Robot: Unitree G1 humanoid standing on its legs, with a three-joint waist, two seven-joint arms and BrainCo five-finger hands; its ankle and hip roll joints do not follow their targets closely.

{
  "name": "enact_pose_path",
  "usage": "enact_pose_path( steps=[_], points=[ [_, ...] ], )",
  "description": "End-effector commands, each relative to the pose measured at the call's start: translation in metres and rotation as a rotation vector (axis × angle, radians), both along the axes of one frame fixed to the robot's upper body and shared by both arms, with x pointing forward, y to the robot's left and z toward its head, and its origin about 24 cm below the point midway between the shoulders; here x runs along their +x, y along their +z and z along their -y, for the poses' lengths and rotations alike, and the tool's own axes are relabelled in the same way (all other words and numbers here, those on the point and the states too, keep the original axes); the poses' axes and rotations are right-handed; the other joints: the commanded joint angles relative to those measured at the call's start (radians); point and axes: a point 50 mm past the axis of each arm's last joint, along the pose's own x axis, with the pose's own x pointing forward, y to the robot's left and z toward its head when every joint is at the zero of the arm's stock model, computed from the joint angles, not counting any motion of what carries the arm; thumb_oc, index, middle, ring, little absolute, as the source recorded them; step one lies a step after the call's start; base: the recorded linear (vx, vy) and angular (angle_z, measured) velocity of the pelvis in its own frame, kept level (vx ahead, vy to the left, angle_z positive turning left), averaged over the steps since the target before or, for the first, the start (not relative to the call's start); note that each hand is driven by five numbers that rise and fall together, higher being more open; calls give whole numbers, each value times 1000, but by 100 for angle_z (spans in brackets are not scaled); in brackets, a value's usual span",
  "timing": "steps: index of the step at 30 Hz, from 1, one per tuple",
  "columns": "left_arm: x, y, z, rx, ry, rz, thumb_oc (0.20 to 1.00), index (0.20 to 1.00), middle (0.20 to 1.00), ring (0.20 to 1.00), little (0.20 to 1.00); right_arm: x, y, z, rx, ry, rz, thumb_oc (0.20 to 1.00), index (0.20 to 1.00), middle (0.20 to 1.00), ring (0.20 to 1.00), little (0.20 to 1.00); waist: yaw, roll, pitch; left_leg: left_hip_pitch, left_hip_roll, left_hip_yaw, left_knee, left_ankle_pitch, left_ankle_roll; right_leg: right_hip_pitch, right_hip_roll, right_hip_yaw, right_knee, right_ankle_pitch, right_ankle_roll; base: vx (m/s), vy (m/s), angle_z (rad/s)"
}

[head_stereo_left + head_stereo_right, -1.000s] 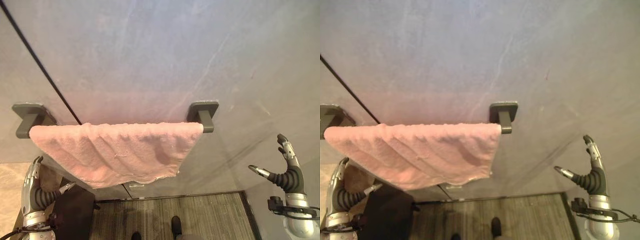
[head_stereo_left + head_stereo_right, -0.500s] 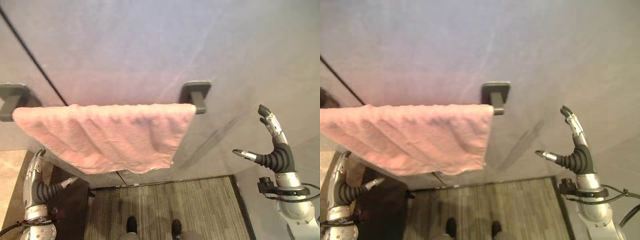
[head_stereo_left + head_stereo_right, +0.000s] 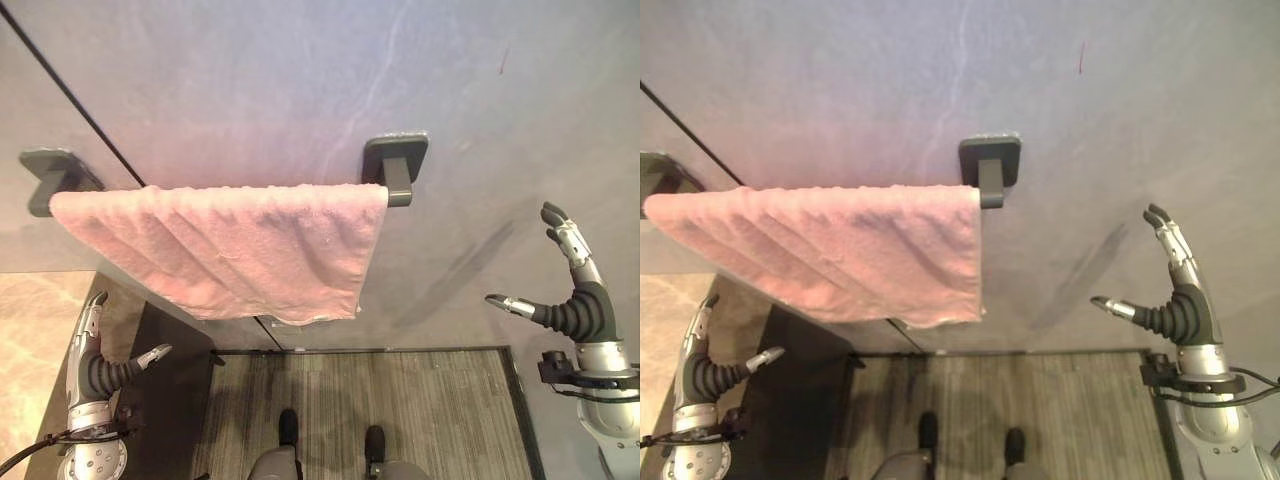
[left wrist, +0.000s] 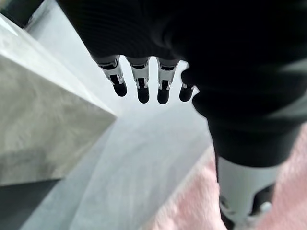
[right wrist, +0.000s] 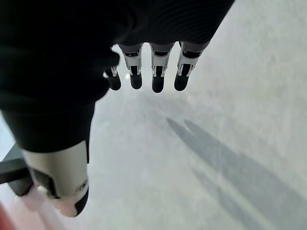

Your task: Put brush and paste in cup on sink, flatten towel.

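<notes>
A pink towel (image 3: 240, 245) hangs over a dark grey bar between two wall brackets (image 3: 395, 165) on the grey wall. It is rippled, and its lower edge slants down to the right. My left hand (image 3: 95, 375) is low at the left, below the towel and apart from it, open with straight fingers (image 4: 139, 79). The left wrist view shows pink towel cloth (image 4: 192, 201) past the thumb. My right hand (image 3: 580, 305) is raised at the right, well clear of the towel's end, open with its thumb spread and fingers (image 5: 153, 72) straight.
A beige marble counter (image 3: 35, 330) lies at the lower left beside a dark cabinet side (image 3: 170, 390). A striped grey mat (image 3: 420, 410) covers the floor below the towel. A thin black seam (image 3: 70, 100) runs slantwise down the wall.
The whole picture has shifted, so the camera has moved. The towel hangs as before, and both hands stay open and apart from it.
</notes>
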Motion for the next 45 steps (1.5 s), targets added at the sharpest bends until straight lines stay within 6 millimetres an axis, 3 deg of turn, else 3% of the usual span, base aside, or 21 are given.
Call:
enact_pose_path(
  steps=[1,2,3,8,15,22,25,31,39,45],
  points=[
    [3,33,-8,98,-5,139,1000,1000,1000,1000,1000,-4,19,-3,-25,14,114,1000,1000,1000,1000,1000,-38,-15,-62,86,31,32,-76,-5,-23,-3,-15,44,4,-3,74,34,122,0],
    [3,32,-8,97,-6,138,1000,1000,1000,1000,1000,-5,19,-3,-25,14,113,1000,1000,1000,1000,1000,-36,-15,-60,89,31,34,-74,-7,-22,0,-16,45,3,-3,74,30,205,4],
    [2,38,-8,117,-11,150,1000,1000,1000,1000,1000,-6,23,-2,-41,16,120,1000,1000,1000,1000,1000,-35,-12,-55,87,5,28,-38,-47,-5,11,-36,65,2,5,81,1,231,0],
    [2,58,-15,205,-31,189,1000,1000,1000,1000,1000,-1,31,-8,-74,37,156,1000,1000,1000,1000,1000,-29,-12,-69,117,-28,69,-29,-90,19,6,-69,113,-11,38,107,-28,206,-24],
    [2,85,-18,324,-31,267,1000,1000,1000,1000,1000,2,44,-22,-159,85,224,1000,1000,1000,1000,1000,-27,-23,-99,159,-41,101,-69,-94,33,0,-80,144,-34,68,129,-4,62,-20],
    [-10,112,-11,479,-69,326,1000,1000,1000,1000,1000,-8,53,-32,-241,130,266,1000,1000,1000,1000,1000,-24,-27,-125,204,-35,129,-117,-85,32,9,-79,163,-67,82,143,8,10,-17],
    [-10,133,1,571,-175,361,1000,1000,1000,1000,1000,-14,61,-49,-262,274,274,1000,1000,1000,1000,1000,-20,-31,-132,221,-29,130,-137,-75,24,25,-77,157,-80,85,147,0,0,0],
    [-5,149,11,692,-262,359,1000,1000,1000,1000,1000,-12,64,-66,-297,407,272,1000,1000,1000,1000,1000,-11,-32,-134,227,-23,123,-138,-71,19,41,-76,147,-88,84,146,-7,-11,4],
    [10,152,25,741,-405,306,1000,1000,1000,1000,1000,4,61,-90,-455,560,202,1000,1000,1000,1000,1000,-1,-34,-129,234,-21,119,-146,-62,15,54,-76,137,-91,86,142,0,0,0],
    [25,134,18,838,-447,120,1000,1000,1000,1000,1000,19,59,-101,-585,578,193,1000,1000,1000,1000,1000,3,-32,-124,237,-21,122,-152,-56,14,55,-77,135,-96,91,143,0,0,0]
  ],
)
